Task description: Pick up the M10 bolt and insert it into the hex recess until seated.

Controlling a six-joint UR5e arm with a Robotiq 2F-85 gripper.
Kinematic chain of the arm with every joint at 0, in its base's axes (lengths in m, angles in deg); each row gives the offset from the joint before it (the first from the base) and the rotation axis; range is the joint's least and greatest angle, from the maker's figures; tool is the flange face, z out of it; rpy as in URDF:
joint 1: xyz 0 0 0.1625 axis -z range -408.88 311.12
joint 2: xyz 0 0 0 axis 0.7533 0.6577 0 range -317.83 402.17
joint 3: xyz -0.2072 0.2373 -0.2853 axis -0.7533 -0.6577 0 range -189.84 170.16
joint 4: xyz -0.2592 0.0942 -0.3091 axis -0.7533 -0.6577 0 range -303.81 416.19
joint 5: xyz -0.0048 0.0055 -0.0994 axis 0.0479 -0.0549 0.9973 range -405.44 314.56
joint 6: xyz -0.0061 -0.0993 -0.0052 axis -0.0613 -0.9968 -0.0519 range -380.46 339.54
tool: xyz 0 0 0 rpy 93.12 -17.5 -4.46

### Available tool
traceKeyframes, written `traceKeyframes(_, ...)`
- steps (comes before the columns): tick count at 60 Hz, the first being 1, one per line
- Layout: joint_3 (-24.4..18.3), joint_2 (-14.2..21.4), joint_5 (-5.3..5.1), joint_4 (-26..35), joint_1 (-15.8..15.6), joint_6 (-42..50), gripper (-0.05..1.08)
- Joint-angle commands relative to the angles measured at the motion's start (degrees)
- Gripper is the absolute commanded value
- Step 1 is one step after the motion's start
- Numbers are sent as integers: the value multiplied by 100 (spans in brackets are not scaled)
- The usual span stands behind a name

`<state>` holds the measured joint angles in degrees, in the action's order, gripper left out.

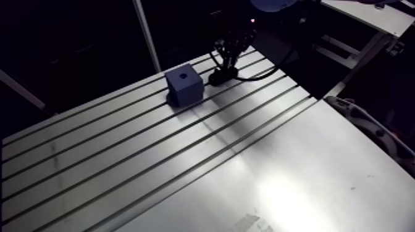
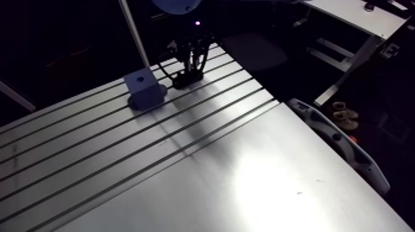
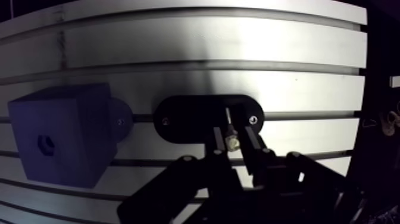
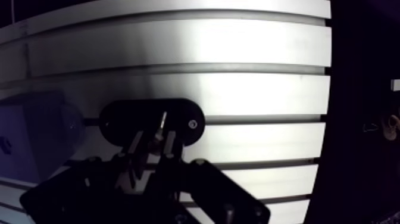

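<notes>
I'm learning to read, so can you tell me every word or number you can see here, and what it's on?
None: no word, number or sign can be read here. The blue block, the black plate, the bolt and the slotted table all show no writing.

Blue block [image 1: 184, 84]: matt, plastic-looking, smooth faces. Slotted table [image 1: 296, 179]: bare metal, smooth, brushed sheen, bright glare well apart from block. Black oval plate [image 3: 190, 116] just beside block: matt, with shiny screw heads [image 3: 254, 119]. Pale M10 bolt [image 3: 230, 138]: metal, dull glint. Black gripper [image 3: 232, 146]: matt.
</notes>
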<state>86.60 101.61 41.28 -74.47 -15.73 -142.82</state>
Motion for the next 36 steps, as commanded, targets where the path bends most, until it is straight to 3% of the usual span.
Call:
traceKeyframes(1,-15,9,7,0,0,5,74)
traceKeyframes(36,-60,61,-28,9,0,11,77)
